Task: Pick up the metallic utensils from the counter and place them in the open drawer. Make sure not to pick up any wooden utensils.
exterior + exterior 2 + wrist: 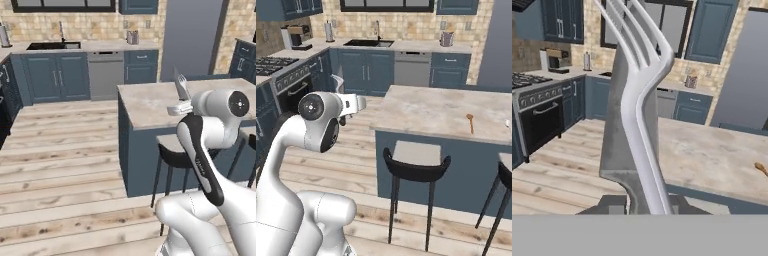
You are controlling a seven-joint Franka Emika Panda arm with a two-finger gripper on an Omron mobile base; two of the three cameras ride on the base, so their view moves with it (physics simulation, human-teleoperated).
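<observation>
Gripper (181,104) is up in the air, raised above the near left corner of the counter (150,107), jaws clamped on two metal utensils at once: a fork (643,95) and a broad-bladed knife (615,145). Hand view shows both from very near, standing upright between the finger tips (612,204); fork tines curve up in front, flat grey knife blade directly behind and touching it. Left base view shows the blade and tines sticking up from the hand, slightly tilted. Right base view shows the hand at the arm's wrist, utensil tip poking up above it, left of the island edge.

Wooden spoon (470,122) lies flat on the counter near the right side, bowl toward the far edge, well apart from the gripper. Its bowl end also peeks in at the right edge of the hand view. A pale small object (508,123) sits at the counter's far right edge; can't tell what it is. Two stools (415,167) stand at the island's near side.
</observation>
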